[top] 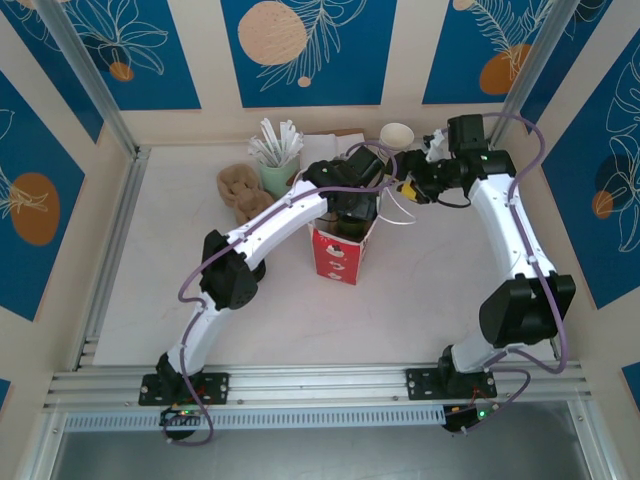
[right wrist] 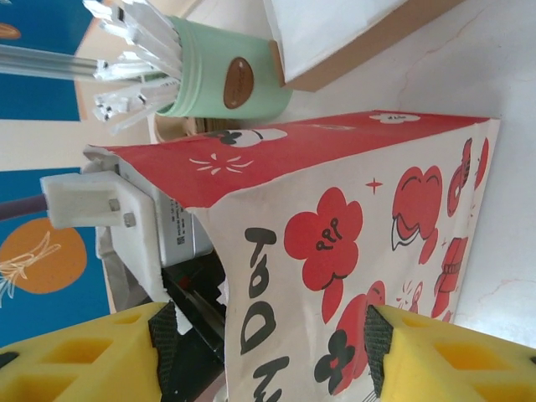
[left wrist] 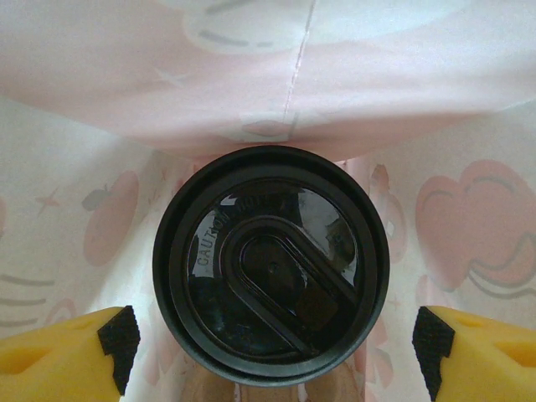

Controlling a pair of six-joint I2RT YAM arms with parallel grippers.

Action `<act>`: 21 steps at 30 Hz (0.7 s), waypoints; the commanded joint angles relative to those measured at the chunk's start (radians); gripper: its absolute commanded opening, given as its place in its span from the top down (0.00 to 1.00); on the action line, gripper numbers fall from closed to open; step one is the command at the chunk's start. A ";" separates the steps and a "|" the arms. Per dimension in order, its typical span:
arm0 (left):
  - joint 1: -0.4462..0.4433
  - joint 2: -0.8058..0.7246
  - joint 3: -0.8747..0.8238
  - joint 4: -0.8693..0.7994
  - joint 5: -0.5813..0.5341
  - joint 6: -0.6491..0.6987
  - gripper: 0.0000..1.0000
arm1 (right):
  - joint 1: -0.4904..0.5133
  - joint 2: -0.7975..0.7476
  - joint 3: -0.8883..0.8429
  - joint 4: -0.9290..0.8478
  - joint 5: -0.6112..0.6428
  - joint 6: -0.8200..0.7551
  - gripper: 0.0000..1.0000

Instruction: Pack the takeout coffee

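Takeout coffee point(left wrist: 270, 264) sits upright inside the paper bag point(top: 338, 255), black lid up, bag walls close around it. Left gripper point(left wrist: 275, 345) is down in the bag mouth and released, with its pads either side of the lid and clear of it, so we read the cup as set down. Right gripper point(right wrist: 270, 343) straddles the bag's top edge, probably to steady it and hold the mouth open. It's not clamping yet. Bag stands upright mid-tabletop point(top: 420, 290), a pale, plain surface. Blue leaf-print wall panels point(top: 130, 45) and an aluminium frame point(top: 300, 378) enclose the cell.
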 commanded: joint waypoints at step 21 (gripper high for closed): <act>0.000 -0.099 0.016 -0.049 0.013 -0.043 0.14 | 0.087 0.081 0.207 -0.293 0.253 -0.254 0.97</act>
